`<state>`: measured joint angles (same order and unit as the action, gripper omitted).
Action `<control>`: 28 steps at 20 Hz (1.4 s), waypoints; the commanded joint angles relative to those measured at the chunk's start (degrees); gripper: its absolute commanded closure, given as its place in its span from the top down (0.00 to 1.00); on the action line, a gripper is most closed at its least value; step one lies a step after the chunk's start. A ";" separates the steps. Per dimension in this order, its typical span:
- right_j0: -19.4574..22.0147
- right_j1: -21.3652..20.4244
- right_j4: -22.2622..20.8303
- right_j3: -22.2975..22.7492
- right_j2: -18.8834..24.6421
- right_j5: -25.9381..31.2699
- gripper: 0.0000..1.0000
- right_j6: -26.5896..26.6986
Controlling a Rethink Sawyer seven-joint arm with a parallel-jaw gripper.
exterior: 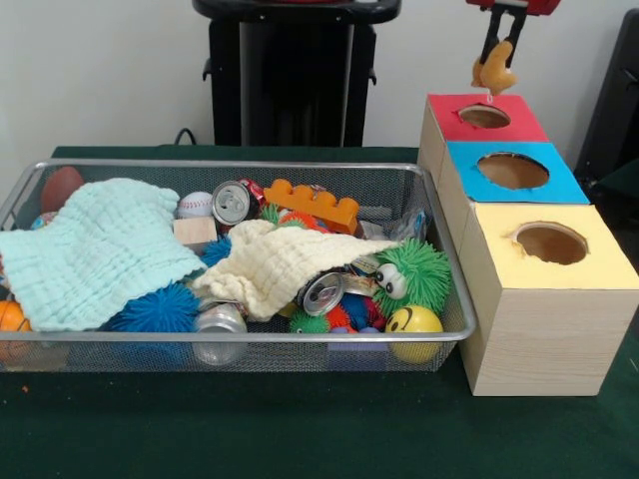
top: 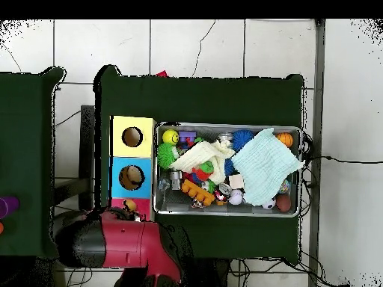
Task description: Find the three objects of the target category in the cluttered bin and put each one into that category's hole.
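My gripper (exterior: 496,58) hangs at the top right and is shut on a small yellow-orange toy (exterior: 494,76). The toy hangs just above the round hole (exterior: 484,116) of the red-topped box (exterior: 449,126). In the overhead view the red arm (top: 112,243) reaches over that box and the toy (top: 131,205) shows at its tip. The wire mesh bin (exterior: 240,338) lies to the left of the boxes; it also shows in the overhead view (top: 228,125). It holds a pale green cloth (exterior: 95,249), a cream cloth (exterior: 285,261), drink cans (exterior: 232,203) and balls.
A blue-topped box (exterior: 469,186) and a yellow-topped box (exterior: 509,267) stand in a row in front of the red one. The bin also holds a green fuzzy toy with eyes (exterior: 414,271), a yellow smiley ball (exterior: 413,321), an orange brick (exterior: 315,206) and a blue spiky ball (exterior: 155,309).
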<state>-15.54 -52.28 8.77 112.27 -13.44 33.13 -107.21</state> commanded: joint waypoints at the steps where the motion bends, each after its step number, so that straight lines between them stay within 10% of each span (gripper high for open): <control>1: 1.08 1.82 2.63 3.98 -0.19 0.17 0.00 -14.70; 28: -1.85 1.01 4.44 9.35 -0.28 -4.35 0.00 -14.72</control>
<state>-17.76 -52.70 10.35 119.13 -14.93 32.86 -107.21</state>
